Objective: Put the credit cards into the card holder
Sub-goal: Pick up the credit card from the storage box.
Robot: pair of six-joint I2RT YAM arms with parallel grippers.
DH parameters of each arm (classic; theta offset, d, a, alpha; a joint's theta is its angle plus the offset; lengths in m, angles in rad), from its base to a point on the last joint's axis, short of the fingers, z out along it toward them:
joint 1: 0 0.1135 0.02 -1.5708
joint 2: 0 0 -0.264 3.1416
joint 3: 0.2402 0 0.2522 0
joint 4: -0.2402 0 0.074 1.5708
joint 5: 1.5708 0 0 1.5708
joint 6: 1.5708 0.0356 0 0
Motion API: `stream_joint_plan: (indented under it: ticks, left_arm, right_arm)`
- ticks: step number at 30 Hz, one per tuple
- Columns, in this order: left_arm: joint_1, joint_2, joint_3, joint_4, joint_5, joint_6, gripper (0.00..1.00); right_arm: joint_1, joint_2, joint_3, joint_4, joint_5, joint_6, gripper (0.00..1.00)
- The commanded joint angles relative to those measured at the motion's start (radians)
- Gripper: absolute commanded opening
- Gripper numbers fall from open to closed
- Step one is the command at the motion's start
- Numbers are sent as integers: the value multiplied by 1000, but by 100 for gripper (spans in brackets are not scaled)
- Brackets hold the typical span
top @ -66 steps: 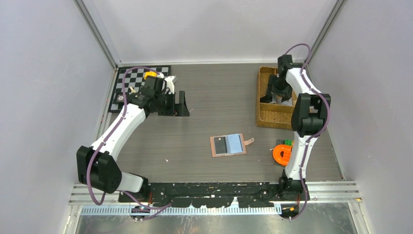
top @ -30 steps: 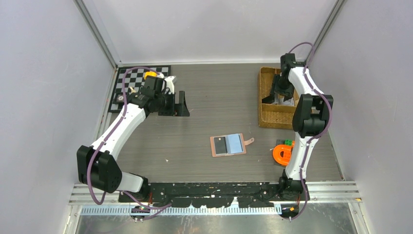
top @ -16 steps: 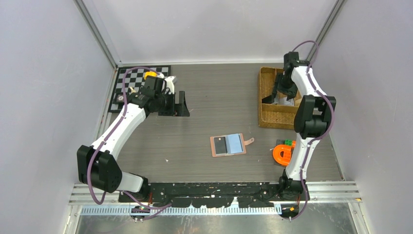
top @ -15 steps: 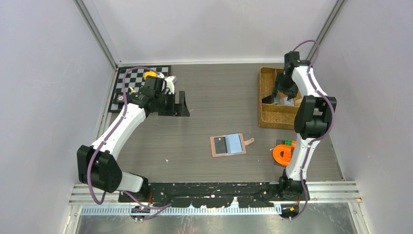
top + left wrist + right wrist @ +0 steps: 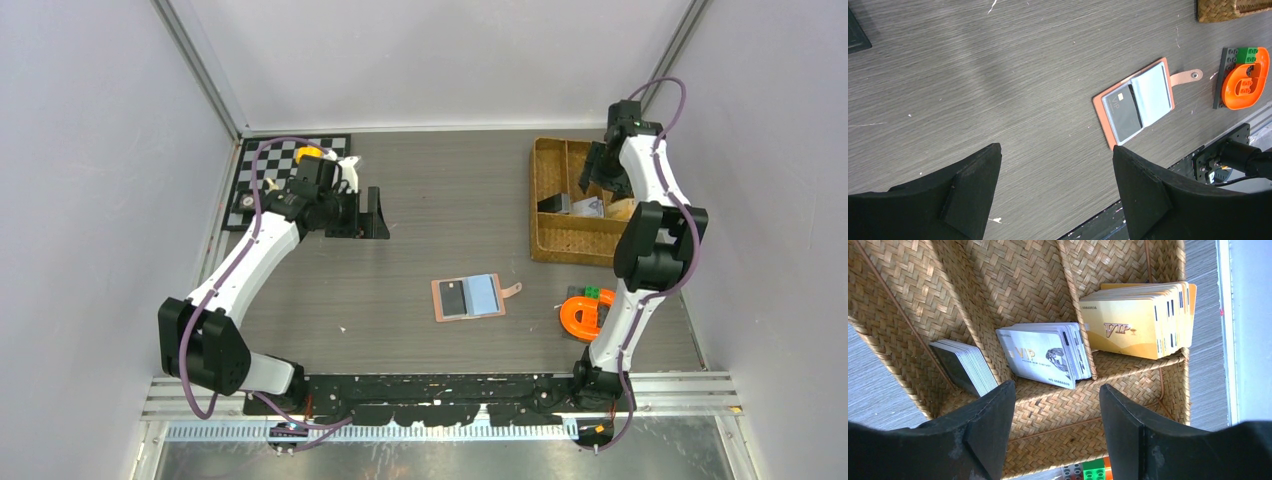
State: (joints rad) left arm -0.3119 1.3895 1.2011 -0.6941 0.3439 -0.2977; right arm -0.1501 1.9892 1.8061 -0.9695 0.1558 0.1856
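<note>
**Right arm swings aside with nothing in its fingers**

The right gripper (image 5: 1056,405) has moved from the middle of the tray (image 5: 1048,270) toward its side. Its fingers are spread apart and hold nothing. Just past the fingertips sit the cards (image 5: 1043,357) in dark, silver and gold piles. So I think a new card must still be picked. The left gripper (image 5: 1055,155) has not moved and is wide open too. The wallet (image 5: 1135,102) lies open on the table (image 5: 998,75), well ahead of those fingers, with one dark card (image 5: 1123,112) inside.

Woven wicker tray (image 5: 1038,405) rough; glossy plastic credit cards (image 5: 1043,357); leather-like card holder (image 5: 1135,105); matt wood-grain table (image 5: 998,90).
</note>
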Motion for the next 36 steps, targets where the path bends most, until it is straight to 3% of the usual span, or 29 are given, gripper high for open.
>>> stream_joint_plan:
  ticks: [1, 9, 16, 36]
  left_arm:
    - [8, 2, -3, -2, 24, 18, 84]
    - [8, 2, -4, -2, 26, 17, 84]
    - [7, 2, -4, -2, 30, 16, 84]
    - [8, 3, -5, -1, 34, 15, 84]
  right_arm:
    - [-6, 29, 17, -9, 15, -16, 68]
    - [-5, 82, 24, -16, 0, -23, 61]
    - [-7, 113, 39, -46, 82, -24, 52]
    - [-28, 75, 51, -57, 117, -21, 32]
